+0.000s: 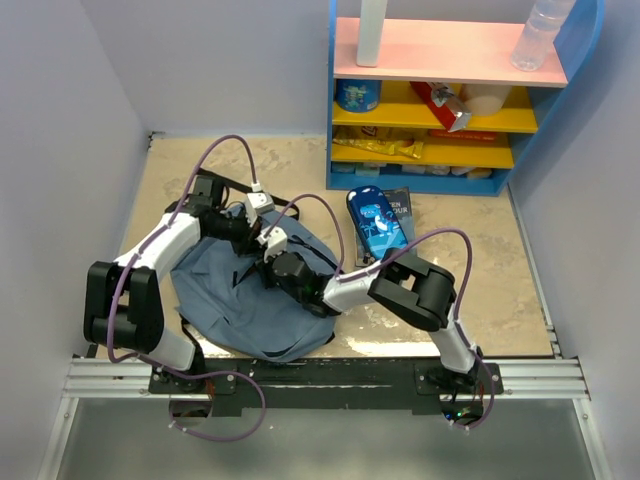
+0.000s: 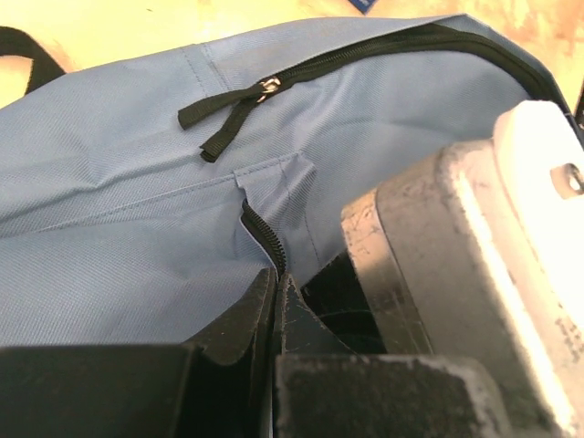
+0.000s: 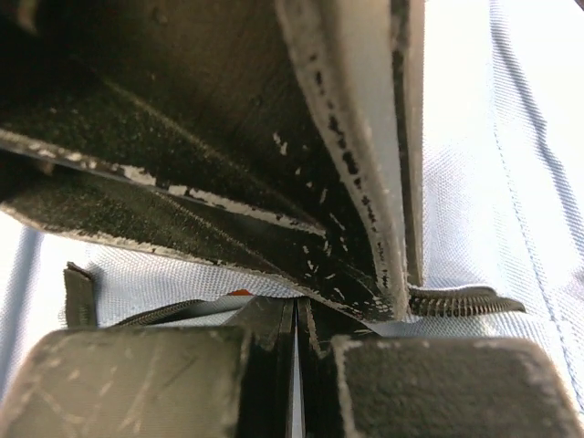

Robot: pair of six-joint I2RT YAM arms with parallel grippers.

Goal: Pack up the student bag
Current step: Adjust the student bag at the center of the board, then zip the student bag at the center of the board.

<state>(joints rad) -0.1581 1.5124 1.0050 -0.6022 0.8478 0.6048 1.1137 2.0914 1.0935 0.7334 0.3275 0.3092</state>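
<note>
We note a shelf (image 1: pixel 440 100) upper right, a blue pouch (image 1: pixel 374 222) at centre. Left arm (image 1: pixel 160 245) and right arm (image 1: pixel 405 285) bend over the student bag (image 1: pixel 245 305), jaws clenched on its zipper (image 2: pixel 263 233).

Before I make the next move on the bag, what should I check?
1. Left gripper shut on the student bag fabric at the zipper end: ok.
2. Right gripper shut on the bag's edge by the zipper teeth: ok.
3. Gap between the two grippers: not ok, they crowd together; whether they touch, cannot tell.
4. Zipper pull free: ok, neither gripper holds it.
5. Opening wide enough for packing: cannot tell.
6. Blue item and dark book lying outside the bag on the table: ok.
</note>
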